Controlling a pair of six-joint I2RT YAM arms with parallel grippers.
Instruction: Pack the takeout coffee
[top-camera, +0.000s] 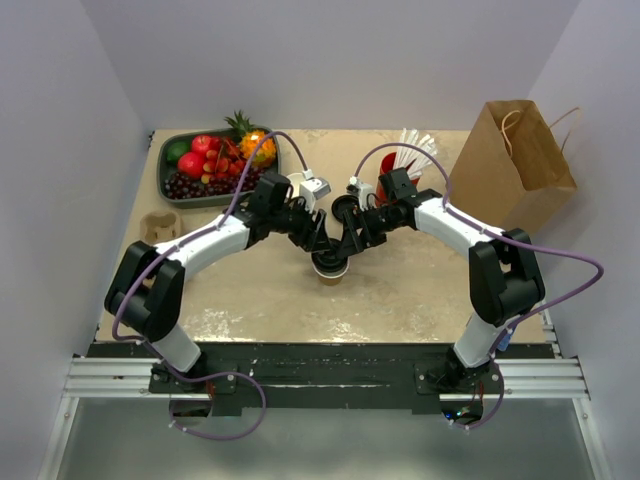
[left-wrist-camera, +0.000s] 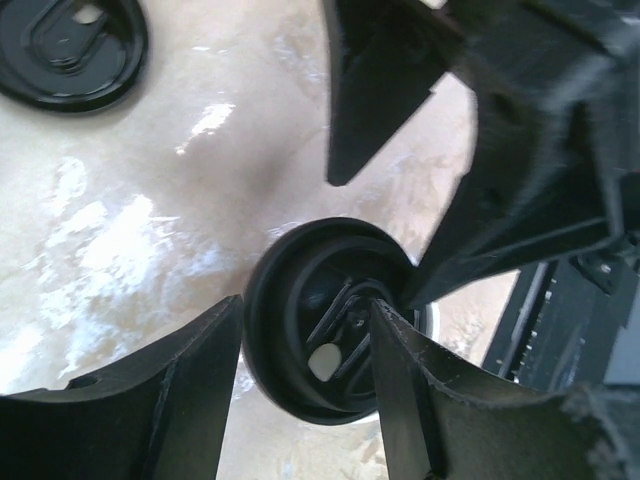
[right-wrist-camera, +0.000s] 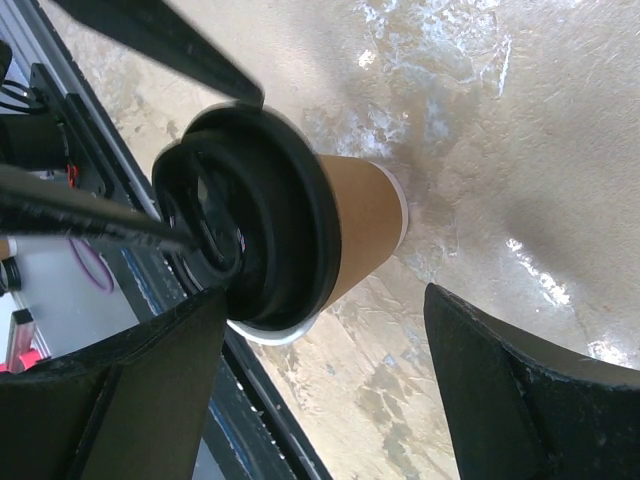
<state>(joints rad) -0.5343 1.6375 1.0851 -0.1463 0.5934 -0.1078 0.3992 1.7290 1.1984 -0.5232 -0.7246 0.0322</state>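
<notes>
Item: coffee cup (top-camera: 330, 268), tan paper wall, round glossy black plastic lid (left-wrist-camera: 325, 320), upright at mid tabletop (top-camera: 400, 300).

My left gripper (left-wrist-camera: 300, 390) has its jaws spread, one matte black finger (left-wrist-camera: 400, 390) resting on the ridged lid. My right gripper (right-wrist-camera: 320, 380) has its jaws wide apart, one finger at the lid's rim, the other clear of the cup. Tabletop is mottled beige, shiny. A second black lid (left-wrist-camera: 70, 50) lies near.

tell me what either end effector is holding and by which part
Nothing is clearly gripped. The left end effector presses a finger on the cup's lid; the right end effector is open, one finger at the lid's rim, the other clear of the cup.
</notes>
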